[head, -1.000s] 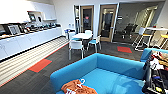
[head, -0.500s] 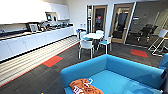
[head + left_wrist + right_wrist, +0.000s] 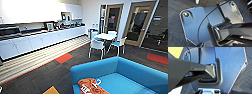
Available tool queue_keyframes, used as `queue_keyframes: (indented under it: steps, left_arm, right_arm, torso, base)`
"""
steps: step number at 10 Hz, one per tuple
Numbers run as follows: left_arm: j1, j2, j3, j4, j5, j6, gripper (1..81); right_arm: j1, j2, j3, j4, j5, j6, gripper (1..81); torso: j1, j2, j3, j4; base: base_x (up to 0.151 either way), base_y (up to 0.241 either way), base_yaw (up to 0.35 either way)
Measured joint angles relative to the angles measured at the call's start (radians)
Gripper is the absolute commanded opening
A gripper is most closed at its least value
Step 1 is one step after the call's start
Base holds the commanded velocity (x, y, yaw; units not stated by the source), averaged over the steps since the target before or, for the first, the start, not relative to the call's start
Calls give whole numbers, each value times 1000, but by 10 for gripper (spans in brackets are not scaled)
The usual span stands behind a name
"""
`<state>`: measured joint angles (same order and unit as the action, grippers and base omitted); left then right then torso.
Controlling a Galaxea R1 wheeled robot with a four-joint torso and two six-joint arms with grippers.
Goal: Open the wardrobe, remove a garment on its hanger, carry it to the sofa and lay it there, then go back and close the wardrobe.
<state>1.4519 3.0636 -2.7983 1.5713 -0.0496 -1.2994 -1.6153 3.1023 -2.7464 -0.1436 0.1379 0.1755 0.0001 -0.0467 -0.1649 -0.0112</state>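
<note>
The rust-orange garment point(image 3: 90, 86) with its white print lies crumpled on the seat of the bright blue sofa point(image 3: 130, 71), near the sofa's left arm at the bottom of the head view. A thin white hanger point(image 3: 98, 82) pokes out of the garment on its right side. Both wrist views show the robot's own dark plate and bar above grey carpet.
A long white kitchen counter point(image 3: 42, 40) with appliances runs along the left wall. A small round white table point(image 3: 106, 36) with white chairs point(image 3: 97, 46) stands beyond the sofa, before two wood-framed glass doors point(image 3: 138, 23). Dark carpet with red patches point(image 3: 63, 58) lies between. A yellow patch point(image 3: 51, 90) is at the bottom.
The whole head view has swung, so the camera has turned: the sofa and the table have slid to the right in the picture and more of the counter shows. The garment lies unchanged on the sofa.
</note>
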Motion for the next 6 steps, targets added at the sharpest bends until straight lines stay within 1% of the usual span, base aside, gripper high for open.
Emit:
queue_keyframes:
  steps: [3,6]
  left_arm:
    - [0,9,0,0,28,20,811]
    - [1,18,0,0,30,24,811]
  right_arm:
    - [0,-1,0,0,1,0,811]
    - [-1,-2,0,0,1,0,811]
  torso:
    - [0,0,0,0]
    - [0,0,0,0]
  base:
    - [0,0,328]
    - [0,0,328]
